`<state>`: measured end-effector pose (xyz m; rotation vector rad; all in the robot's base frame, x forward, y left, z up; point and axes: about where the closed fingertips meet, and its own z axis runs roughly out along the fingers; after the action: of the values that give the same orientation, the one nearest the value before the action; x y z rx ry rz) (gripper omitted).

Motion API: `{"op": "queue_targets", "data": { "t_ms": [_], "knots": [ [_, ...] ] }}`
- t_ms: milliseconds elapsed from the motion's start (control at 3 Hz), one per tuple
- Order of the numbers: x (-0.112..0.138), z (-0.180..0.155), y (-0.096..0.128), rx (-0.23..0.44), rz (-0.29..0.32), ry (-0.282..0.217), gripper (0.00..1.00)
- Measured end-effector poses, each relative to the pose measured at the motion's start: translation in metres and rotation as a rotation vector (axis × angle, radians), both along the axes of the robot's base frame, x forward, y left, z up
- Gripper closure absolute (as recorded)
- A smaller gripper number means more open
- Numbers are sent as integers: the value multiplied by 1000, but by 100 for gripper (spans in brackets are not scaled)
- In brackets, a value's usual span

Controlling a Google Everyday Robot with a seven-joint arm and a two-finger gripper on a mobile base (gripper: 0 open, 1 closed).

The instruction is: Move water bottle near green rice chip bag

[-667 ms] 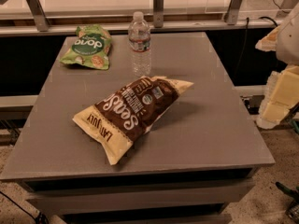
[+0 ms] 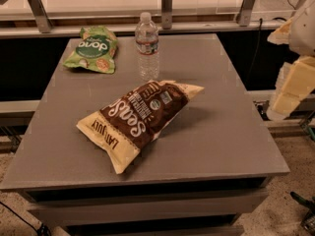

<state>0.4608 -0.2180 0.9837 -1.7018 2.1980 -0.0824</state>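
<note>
The water bottle [image 2: 147,45] stands upright at the back middle of the grey table [image 2: 231,132]; it is clear, with a white cap and a white label band. The green rice chip bag [image 2: 92,49] lies flat at the back left corner, a short gap to the left of the bottle. My gripper [image 2: 288,91] is on the cream-coloured arm at the right edge of the camera view. It is off the table's right side, far from the bottle and touching nothing.
A larger brown and cream snack bag [image 2: 140,117] lies across the middle of the table, in front of the bottle. A rail with metal posts [image 2: 167,6] runs behind the table. The floor shows below and to the right.
The cream arm at the right edge has shifted slightly upward. The bottle and both bags have not moved.
</note>
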Motion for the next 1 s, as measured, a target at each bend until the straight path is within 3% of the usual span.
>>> {"op": "queue_targets", "data": {
  "t_ms": [333, 667, 1000],
  "knots": [
    [48, 12, -7, 136, 17, -61, 0],
    [93, 26, 14, 342, 35, -94, 0],
    [123, 36, 56, 537, 84, -141, 0]
  ]
}}
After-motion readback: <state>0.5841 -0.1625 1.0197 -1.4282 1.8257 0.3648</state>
